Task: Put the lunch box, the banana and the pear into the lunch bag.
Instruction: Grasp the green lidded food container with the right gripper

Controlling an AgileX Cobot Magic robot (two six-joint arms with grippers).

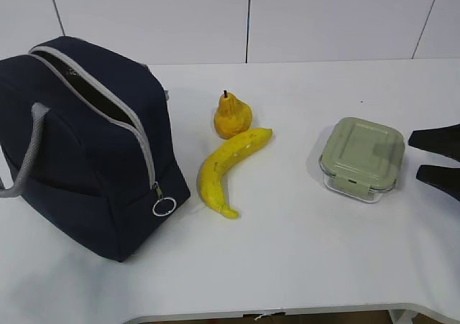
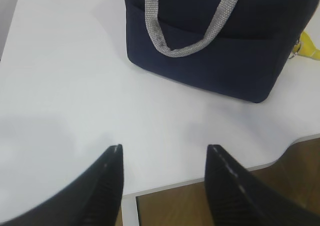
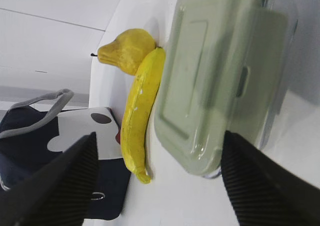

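Right tool spread wide beside lunch box [image 1: 361, 156], left tool [image 2: 165, 158] part open near lunch bag [image 2: 220, 40].

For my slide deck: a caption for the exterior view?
Open right hand beside sage-lidded glass lunch box; yellow banana touching pear; navy bag unzipped.

No readable text — no labels, brands or numbers.

white table [image 1: 302, 266] | lunch bag [image 1: 79, 159] | pear [image 1: 231, 116] | banana [image 1: 226, 167] | lunch box [image 1: 361, 157]
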